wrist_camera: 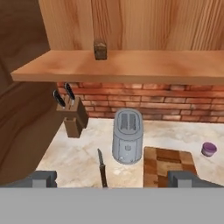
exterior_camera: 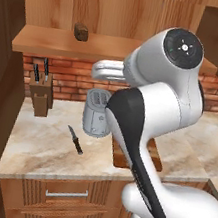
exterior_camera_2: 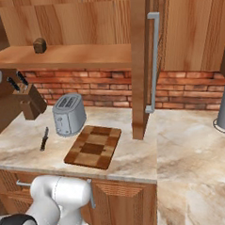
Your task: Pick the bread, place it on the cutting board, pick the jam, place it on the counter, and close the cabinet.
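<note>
Two tool (wrist_camera: 113, 178) fingertips spread wide, facing the shelved bread (wrist_camera: 100, 49).

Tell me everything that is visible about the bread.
The bread is a small, dark brown chunk with a rough crust. It stands on the wooden shelf inside the open cabinet, near the back panel, above the knife block and the toaster. Nothing else touches it; the open gripper is well away from it.
</note>
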Controlling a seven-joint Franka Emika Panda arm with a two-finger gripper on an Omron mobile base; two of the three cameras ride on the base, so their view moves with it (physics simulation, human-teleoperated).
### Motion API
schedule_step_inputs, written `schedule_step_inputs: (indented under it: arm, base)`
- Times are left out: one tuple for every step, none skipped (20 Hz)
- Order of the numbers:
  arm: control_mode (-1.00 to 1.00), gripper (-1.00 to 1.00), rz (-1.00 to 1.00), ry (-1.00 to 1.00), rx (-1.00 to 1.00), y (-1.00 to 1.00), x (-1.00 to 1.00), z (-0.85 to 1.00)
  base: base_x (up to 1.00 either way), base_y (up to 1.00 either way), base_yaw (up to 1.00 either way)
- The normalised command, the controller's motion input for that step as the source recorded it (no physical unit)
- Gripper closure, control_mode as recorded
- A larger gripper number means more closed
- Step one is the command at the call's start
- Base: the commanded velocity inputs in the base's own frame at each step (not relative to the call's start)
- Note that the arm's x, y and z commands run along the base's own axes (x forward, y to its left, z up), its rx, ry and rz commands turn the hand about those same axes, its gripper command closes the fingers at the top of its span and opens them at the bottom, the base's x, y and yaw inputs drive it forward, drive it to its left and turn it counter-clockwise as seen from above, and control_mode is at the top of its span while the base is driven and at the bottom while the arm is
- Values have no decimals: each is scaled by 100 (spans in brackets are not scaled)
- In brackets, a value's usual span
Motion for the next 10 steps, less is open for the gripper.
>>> schedule_step_inputs:
  arm:
    - [-100, -100, 4, -4, 0, 18, 0, 4]
    - [-100, -100, 3, -3, 0, 19, 0, 3]
    - [-100, -100, 2, -2, 0, 19, 9, 0]
    - [-100, -100, 2, -1, 0, 20, 9, 0]
    - [-100, -100, 1, 0, 0, 24, 9, 0]
    - [-100, -100, 1, 0, 0, 26, 9, 3]
    - [-100, -100, 1, 0, 0, 26, 13, 3]
    - [-100, -100, 1, 0, 0, 24, 16, 3]
    - [-100, -100, 0, 0, 0, 17, 24, 3]
    - [-100, -100, 0, 0, 0, 12, 29, 3]
  base:
    - [0, 0, 0]
    - [0, 0, 0]
    - [0, 0, 0]
    - [0, 0, 0]
    - [0, 0, 0]
    - [0, 0, 0]
    - [0, 0, 0]
    - [0, 0, 0]
    - [0, 0, 0]
    - [0, 0, 0]
